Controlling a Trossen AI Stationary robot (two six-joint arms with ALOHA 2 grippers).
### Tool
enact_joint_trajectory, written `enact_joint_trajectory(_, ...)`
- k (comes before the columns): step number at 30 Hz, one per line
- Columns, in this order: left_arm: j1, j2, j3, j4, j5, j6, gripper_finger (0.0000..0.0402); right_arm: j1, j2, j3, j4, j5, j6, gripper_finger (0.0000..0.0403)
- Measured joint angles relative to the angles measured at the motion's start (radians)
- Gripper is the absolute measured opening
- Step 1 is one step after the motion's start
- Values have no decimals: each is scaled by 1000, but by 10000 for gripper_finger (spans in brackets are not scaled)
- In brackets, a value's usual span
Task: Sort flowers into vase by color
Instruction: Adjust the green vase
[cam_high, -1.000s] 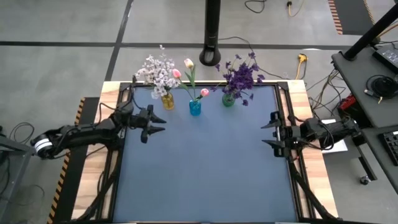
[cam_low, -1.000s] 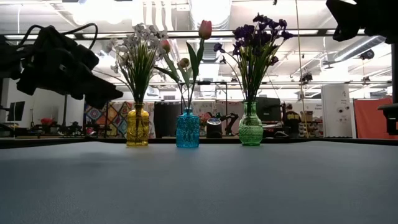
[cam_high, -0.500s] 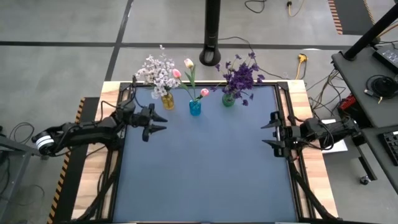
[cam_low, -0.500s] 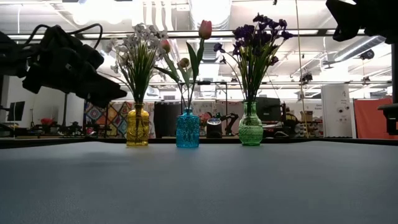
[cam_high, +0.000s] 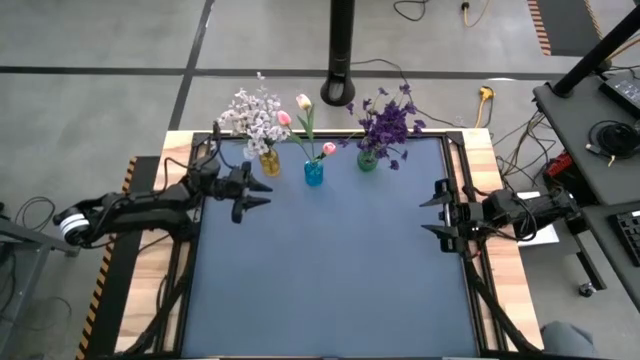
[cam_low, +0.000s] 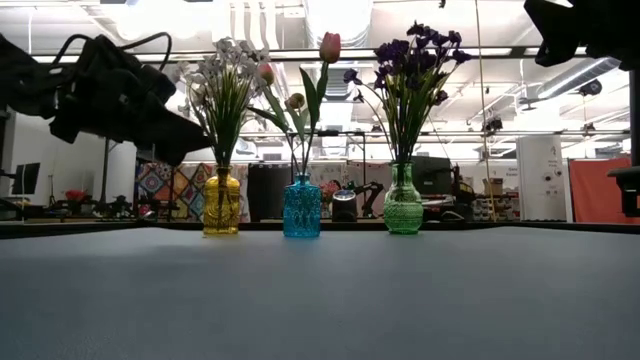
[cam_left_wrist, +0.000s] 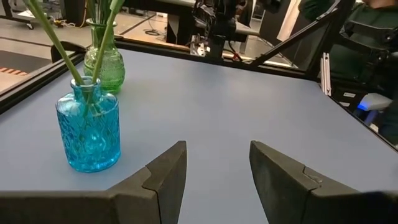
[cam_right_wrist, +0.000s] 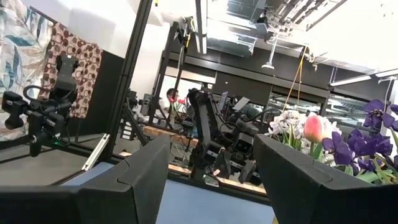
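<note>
Three glass vases stand in a row near the table's far edge. The yellow vase (cam_high: 269, 162) holds white-lavender sprigs (cam_high: 253, 115). Pink tulips (cam_high: 304, 102) stand in the blue vase (cam_high: 314, 173), and dark purple blooms (cam_high: 389, 122) in the green vase (cam_high: 367, 160). My left gripper (cam_high: 256, 193) hovers open above the table, just left of the blue vase (cam_left_wrist: 88, 132) and near the yellow one. My right gripper (cam_high: 432, 215) waits open over the table's right edge.
Blue mat (cam_high: 330, 270) covers the table inside a black frame, with wide free room on its near half. A black post base (cam_high: 339, 90) stands behind the vases. Cables (cam_high: 500, 130) lie on the floor at far right.
My left gripper has moved toward the table's far edge and slightly right, closer to the yellow and blue vases, and risen a little. It stays open. The right arm and the flowers have kept still.
</note>
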Motion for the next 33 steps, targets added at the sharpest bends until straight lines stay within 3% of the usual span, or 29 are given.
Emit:
enact_joint_trajectory(9, 0, 72, 79, 0, 0, 0, 160, 0, 0, 0, 0, 0, 0, 226)
enact_joint_trajectory(19, 0, 199, 254, 0, 0, 0, 160, 0, 0, 0, 0, 0, 0, 226)
enact_joint_trajectory(26, 0, 345, 477, 0, 0, 0, 160, 0, 0, 0, 0, 0, 0, 226)
enact_joint_trajectory(33, 0, 551, 809, 0, 0, 0, 160, 0, 0, 0, 0, 0, 0, 226)
